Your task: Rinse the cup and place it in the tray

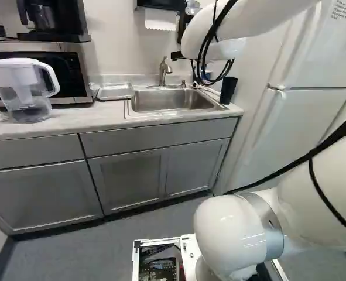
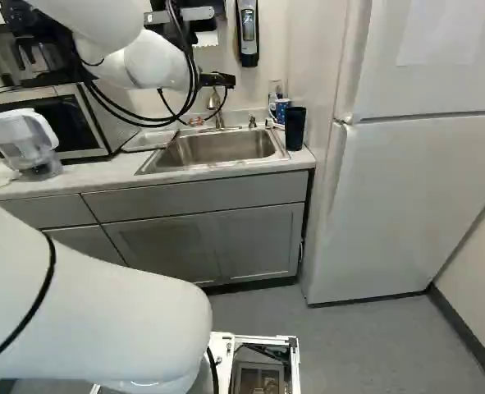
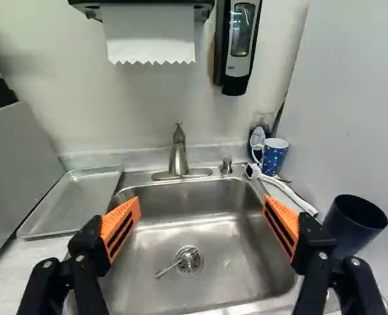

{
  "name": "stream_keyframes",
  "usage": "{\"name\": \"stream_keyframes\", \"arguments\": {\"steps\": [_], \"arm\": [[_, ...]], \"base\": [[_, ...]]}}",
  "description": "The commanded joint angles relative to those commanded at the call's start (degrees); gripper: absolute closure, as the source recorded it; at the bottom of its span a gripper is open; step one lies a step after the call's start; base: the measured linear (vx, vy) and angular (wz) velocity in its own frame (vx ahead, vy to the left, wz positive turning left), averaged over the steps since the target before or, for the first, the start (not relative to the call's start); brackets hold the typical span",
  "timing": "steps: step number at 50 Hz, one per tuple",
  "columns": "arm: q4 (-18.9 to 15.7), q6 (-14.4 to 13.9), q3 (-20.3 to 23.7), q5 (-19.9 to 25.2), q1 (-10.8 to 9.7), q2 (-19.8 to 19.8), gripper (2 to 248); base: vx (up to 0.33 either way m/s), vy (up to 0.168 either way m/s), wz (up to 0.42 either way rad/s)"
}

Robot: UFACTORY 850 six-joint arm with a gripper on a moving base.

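Pincer wide open, you should take the dark cup, if that's meant, gently across its upper walls: probably light, stiff, slippery once wet.

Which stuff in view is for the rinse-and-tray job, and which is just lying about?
Job:
- patterned blue mug or dark tumbler (can't tell which is meant)
- faucet
- sink
- metal tray
- gripper, open

Lying about:
- white brush
- metal utensil at the drain
- water pitcher
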Motion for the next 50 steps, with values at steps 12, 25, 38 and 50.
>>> {"name": "stream_keyframes", "arguments": {"steps": [12,25,38,50], "arm": [[0.00,0.00,0.00,0.00,0.00,0.00,3],[0.00,0.00,0.00,0.00,0.00,0.00,3],[0.00,0.00,0.00,0.00,0.00,0.00,3],[0.00,0.00,0.00,0.00,0.00,0.00,3]], "base": [[0.069,0.065,-0.210],[0.061,0.075,-0.084],[0.041,0.059,-0.009],[0.002,0.002,-0.003]]}}
